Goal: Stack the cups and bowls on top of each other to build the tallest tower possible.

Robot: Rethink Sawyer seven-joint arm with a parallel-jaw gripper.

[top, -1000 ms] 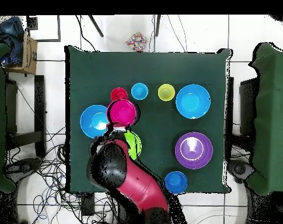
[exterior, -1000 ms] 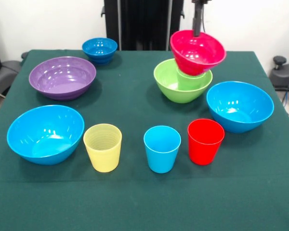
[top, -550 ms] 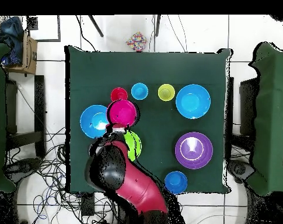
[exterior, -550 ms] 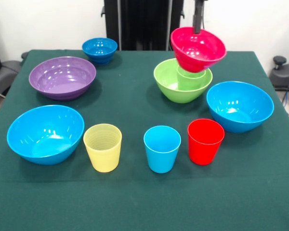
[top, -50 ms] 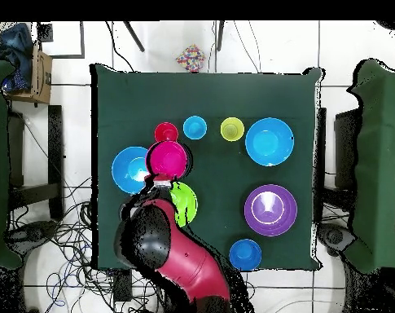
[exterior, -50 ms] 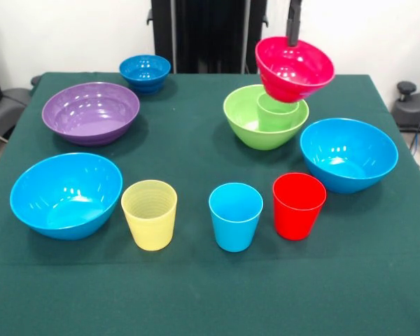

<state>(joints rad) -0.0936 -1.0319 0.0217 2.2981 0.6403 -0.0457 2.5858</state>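
Gripper (exterior, -50 ms: 294,38) grips pink bowl's (exterior, -50 ms: 295,68) far rim; bowl hangs tilted, clear above green cup (exterior, -50 ms: 276,112) in lime bowl (exterior, -50 ms: 246,122).

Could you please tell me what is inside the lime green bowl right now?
A green cup stands upright inside the lime green bowl. The pink-red bowl, held by the gripper, hangs tilted above it and hides the cup's far rim.

White wall (exterior, -50 ms: 70,31), tiled floor (top, -50 ms: 70,90)
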